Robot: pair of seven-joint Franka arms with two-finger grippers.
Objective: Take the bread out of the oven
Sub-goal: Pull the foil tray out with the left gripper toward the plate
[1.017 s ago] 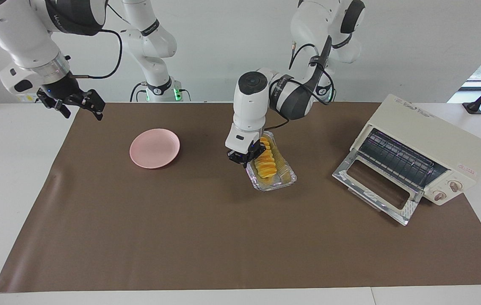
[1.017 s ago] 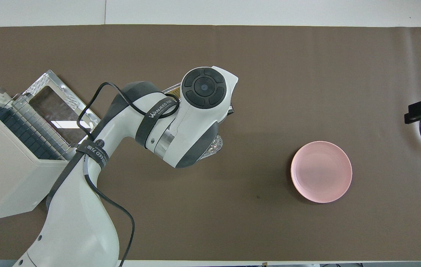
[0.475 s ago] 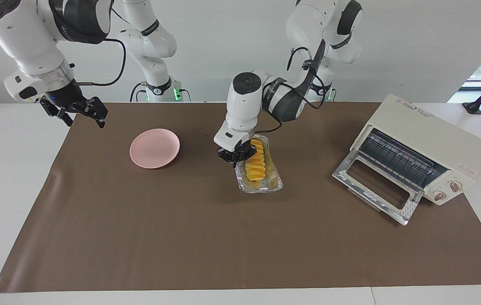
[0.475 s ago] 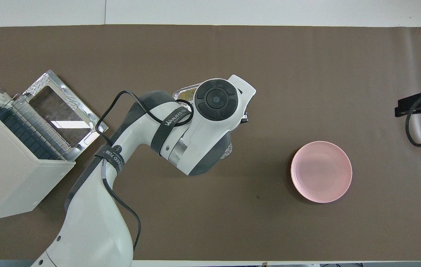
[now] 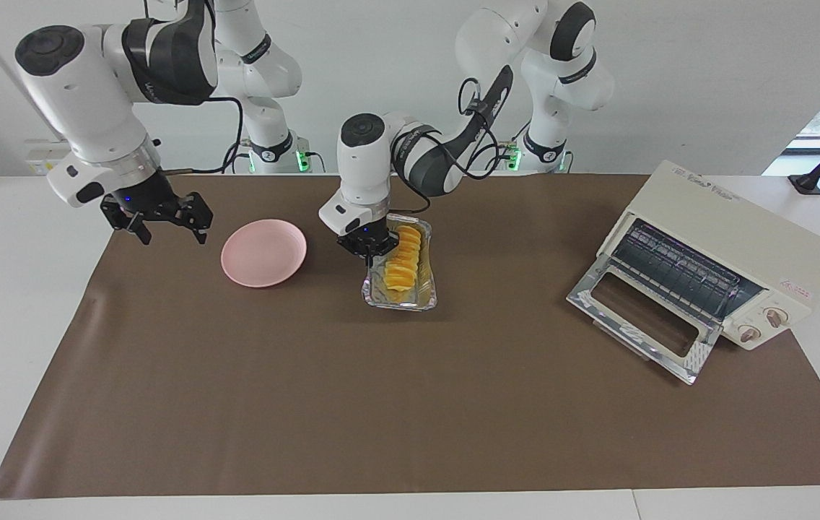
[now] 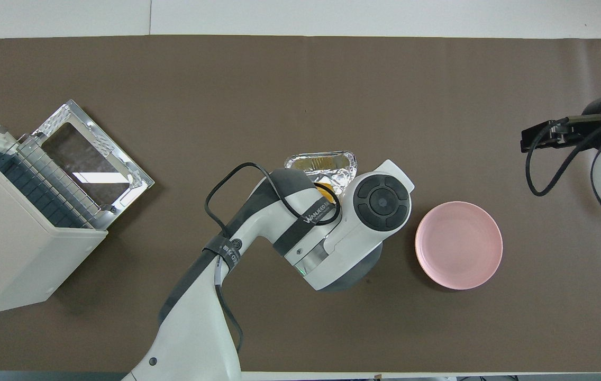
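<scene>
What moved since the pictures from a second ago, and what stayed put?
The left gripper, gripping the rim of the foil tray, has carried the tray and the bread in it away from the oven, toward the pink plate. The right gripper has moved in from the table's edge toward the plate. The oven, with its door down, and the plate stayed where they were.

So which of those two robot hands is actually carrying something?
The left gripper, reaching in at mid-table: it grips the rim of the foil tray with the bread in it. The right gripper hangs with nothing in it, beside the pink plate.
</scene>
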